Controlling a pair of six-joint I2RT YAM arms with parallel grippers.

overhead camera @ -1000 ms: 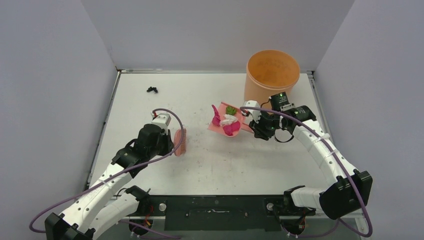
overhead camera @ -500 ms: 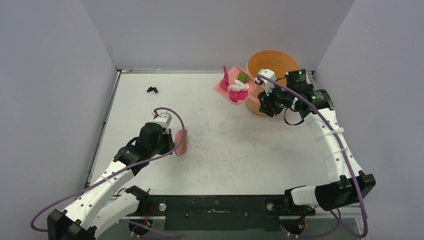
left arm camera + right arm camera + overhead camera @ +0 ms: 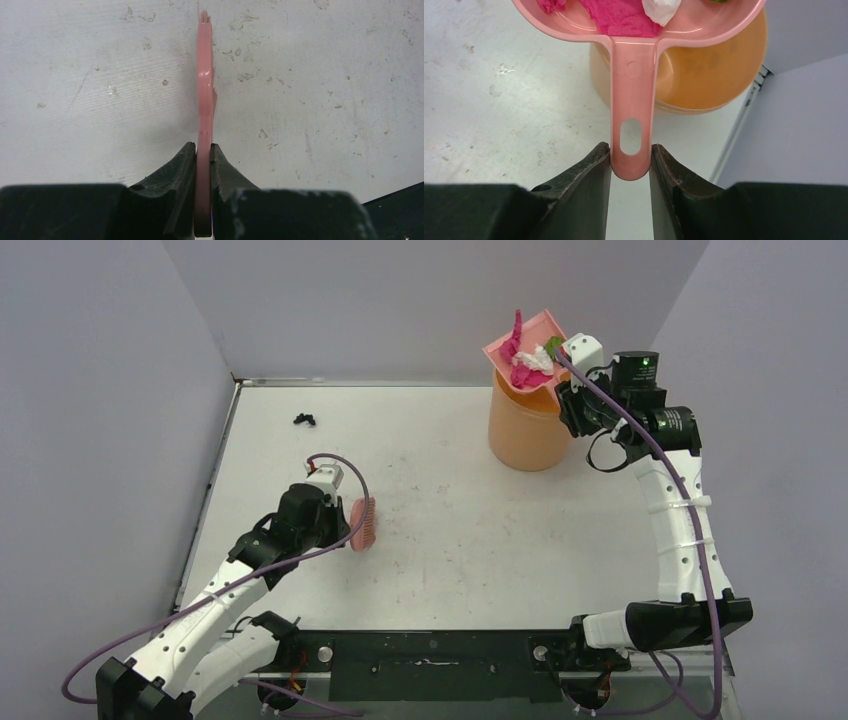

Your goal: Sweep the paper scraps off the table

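overhead, right jaws: my right gripper [image 3: 565,380] is clamped on the handle of the pink dustpan [image 3: 520,345]. I hold it high, at the rim of the orange bucket [image 3: 525,430], so that the load can tip in rather than spill.
overhead, scraps: magenta, white and green paper scraps [image 3: 526,368] lie in the pan. One black scrap [image 3: 304,420] lies on the table [image 3: 470,540] near the far left corner, well apart from both my arms.
overhead, left jaws: my left gripper [image 3: 342,525] is clamped on the pink brush [image 3: 362,523], low over the mid-left table. I judge it parked there, out of the right arm's way.
overhead, room: the bucket stands in the far right corner, near the metal edge and the grey wall [image 3: 760,440]. There is little room to my right and open table to the left.
left wrist, grip: my jaws are together on the brush's thin handle, seen edge-on. Under it is bare, scuffed table with no scraps.
right wrist, grip: my jaws pinch the handle end on either side of its hanging slot. The pan is ahead, with the bucket mouth below and to its right, and the table edge and wall are close on that side.
next, my judgement: the pan should tilt so its lip dips inside the rim. The pan looks only partly over the mouth, so scraps may drop outside.
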